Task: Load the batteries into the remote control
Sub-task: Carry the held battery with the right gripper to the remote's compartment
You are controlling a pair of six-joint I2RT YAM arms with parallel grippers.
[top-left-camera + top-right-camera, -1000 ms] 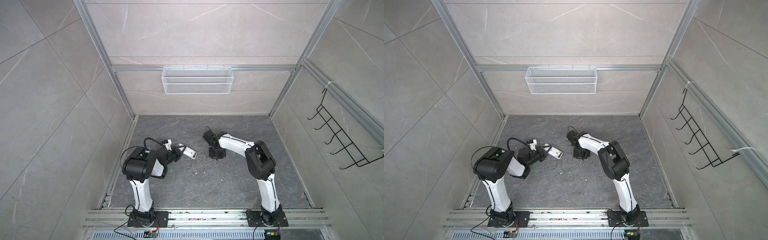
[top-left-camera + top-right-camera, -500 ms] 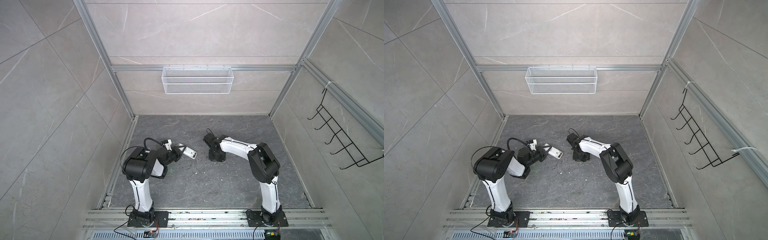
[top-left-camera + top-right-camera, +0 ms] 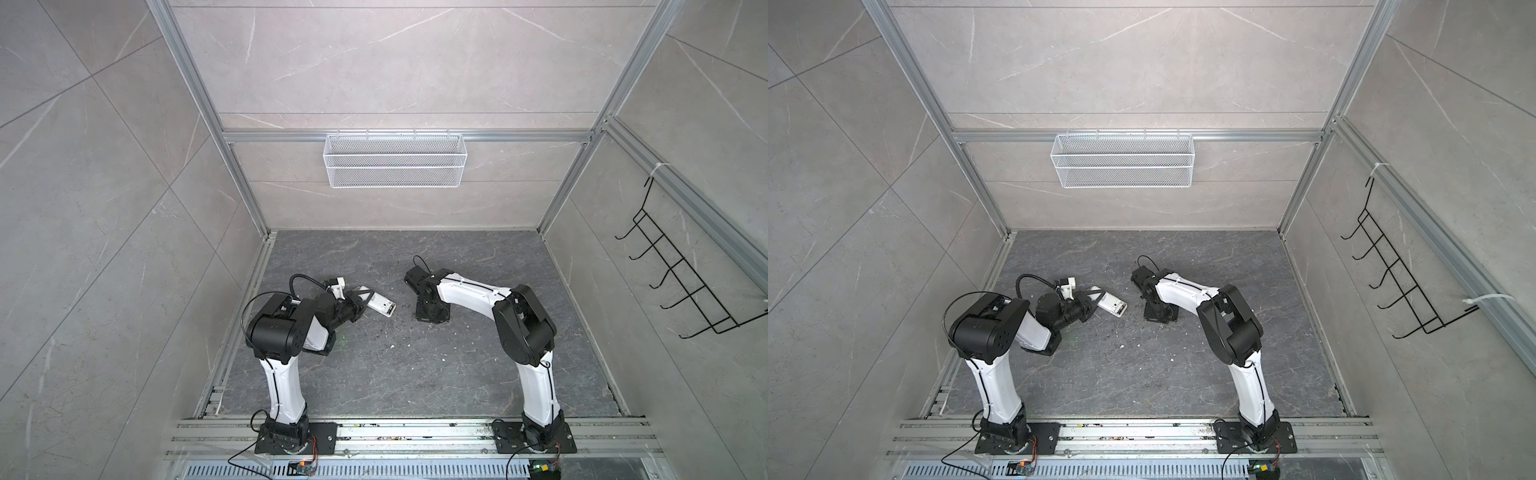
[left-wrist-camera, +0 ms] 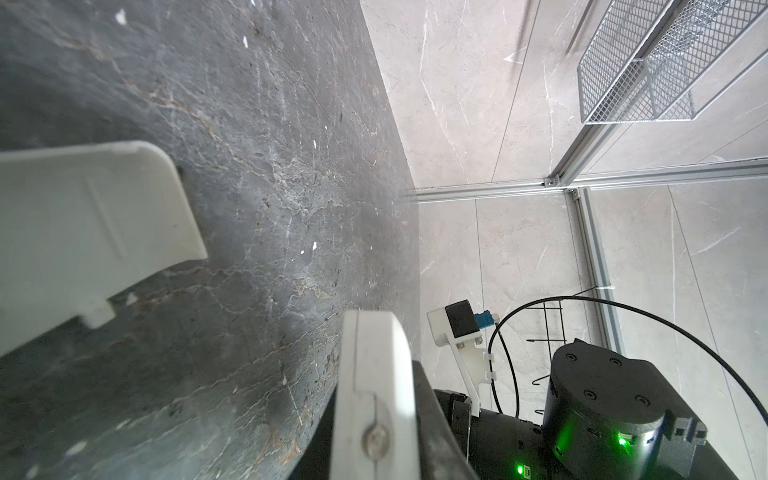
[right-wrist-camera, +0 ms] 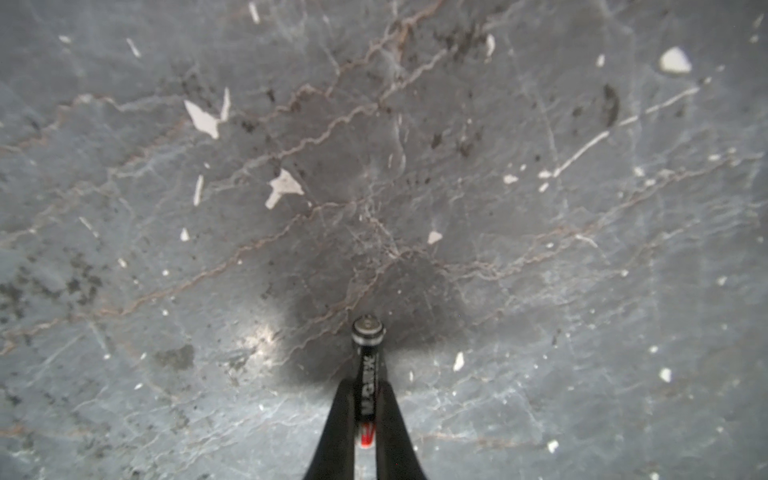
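Moved: right gripper [image 5: 365, 388] jaws drew together.
Held: battery [image 5: 368, 361] pinched in right gripper, silvery tip toward wrist camera.
Remote: remote control [image 3: 382, 307] clamped in left gripper [image 3: 362, 301], apart from battery.

White-shelled arms [image 3: 284, 386], black joints [image 3: 276, 329], thin black cables [image 4: 573, 297].

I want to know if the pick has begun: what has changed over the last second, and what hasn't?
The right gripper has shifted only slightly, low over the same spot on the floor, and its jaws have closed on a battery, which now sits between them. The left gripper stays shut on the remote control, held in the same place. Nothing else has visibly moved.
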